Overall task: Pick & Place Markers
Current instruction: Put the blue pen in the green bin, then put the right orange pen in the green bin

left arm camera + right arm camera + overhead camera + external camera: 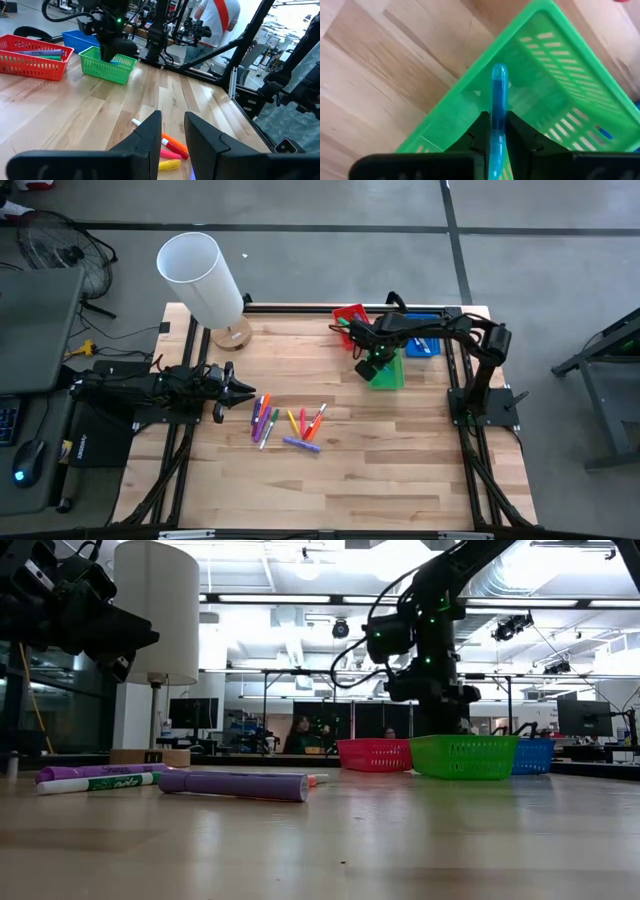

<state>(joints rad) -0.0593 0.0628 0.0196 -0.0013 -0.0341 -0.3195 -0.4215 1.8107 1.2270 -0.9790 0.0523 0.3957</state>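
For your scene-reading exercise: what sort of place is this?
Probably a robotics lab or workshop: the wooden table carries mounted arms, monitors line the room behind it, and exposed ducting runs overhead.

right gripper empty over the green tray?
No. The right gripper is shut on a blue marker above the green tray.

Left gripper (172, 132) well above wooden table (75, 115), two dark fingers (147, 137) parted by narrow gap, nothing between them. Just beyond fingertips on table: orange marker (175, 142), red marker (174, 148) with white end, yellow marker (169, 165). Farther off, three trays in row: red tray (32, 62) holding purple marker (37, 51), green tray (107, 67), blue tray (80, 40) behind. Right gripper (112, 47) hangs directly over green tray, fingers not discernible. Beyond table, person in white-and-orange top (217, 20).
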